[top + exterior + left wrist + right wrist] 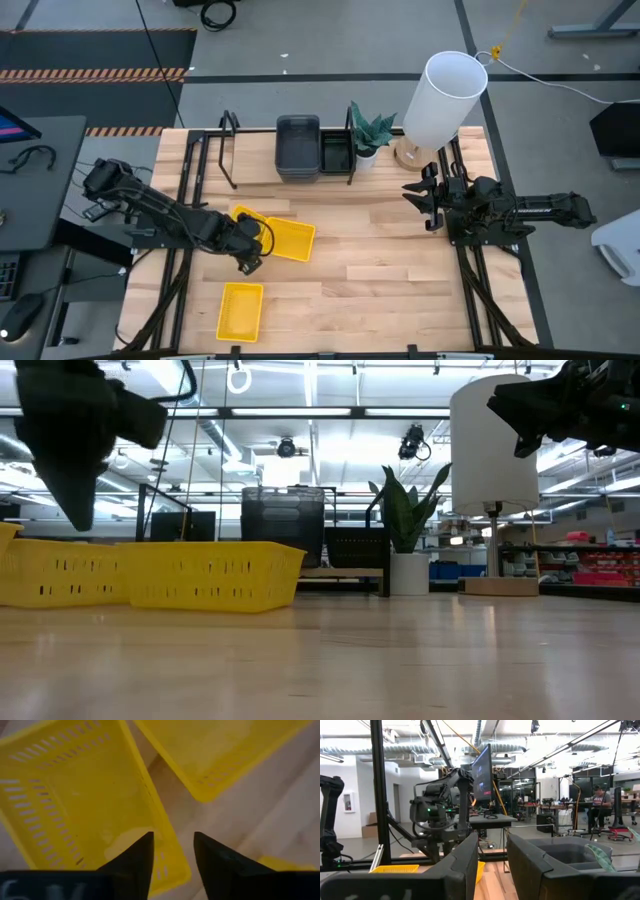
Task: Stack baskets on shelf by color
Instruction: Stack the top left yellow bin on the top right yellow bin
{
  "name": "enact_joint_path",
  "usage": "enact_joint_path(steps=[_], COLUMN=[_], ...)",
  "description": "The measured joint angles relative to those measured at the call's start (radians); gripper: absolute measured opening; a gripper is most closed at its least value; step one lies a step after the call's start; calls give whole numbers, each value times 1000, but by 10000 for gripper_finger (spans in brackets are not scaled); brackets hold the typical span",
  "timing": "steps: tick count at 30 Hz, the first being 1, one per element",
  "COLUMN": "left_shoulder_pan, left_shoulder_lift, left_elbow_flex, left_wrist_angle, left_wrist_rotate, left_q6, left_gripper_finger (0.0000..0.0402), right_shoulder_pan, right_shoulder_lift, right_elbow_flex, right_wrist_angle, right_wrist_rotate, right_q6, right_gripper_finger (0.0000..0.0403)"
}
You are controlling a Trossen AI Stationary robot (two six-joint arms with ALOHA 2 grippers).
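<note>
Three yellow baskets lie on the tabletop: one (290, 240) under my left gripper (250, 262), one (247, 215) partly tucked behind it, and one (240, 310) near the front edge. My left gripper (172, 837) is open and hovers just above the nearest basket (75, 795). Its fingers stand either side of that basket's side wall (167, 845), near a corner. Dark grey baskets (298, 148) are stacked on the shelf (255, 165), with a black mesh basket (335, 155) beside them. My right gripper (420, 200) waits open, raised at the table's right.
A potted plant (370, 135) and a tall white cylinder lamp (445, 100) stand at the shelf's right end. The shelf's black end posts (230, 150) rise on the left and right. Bare wood (400, 280) lies between the arms.
</note>
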Motion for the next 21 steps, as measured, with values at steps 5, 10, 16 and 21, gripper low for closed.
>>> enact_joint_path(steps=[5,10,16,21], left_shoulder_pan=[32,45,59,79], left_shoulder_lift=[56,118,187,217], left_elbow_flex=[0,0,0,0], left_wrist_angle=[3,-7,-31,-49], left_wrist_rotate=[-5,-1,27,73], left_q6=[-24,-24,-25,-26], left_gripper_finger=[195,205,165,98], right_shoulder_pan=[0,0,0,0], right_shoulder_lift=[0,0,0,0], right_elbow_flex=[0,0,0,0], right_wrist_angle=[0,0,0,0], right_wrist_rotate=[0,0,0,0], right_q6=[0,0,0,0], right_gripper_finger=[109,109,109,109])
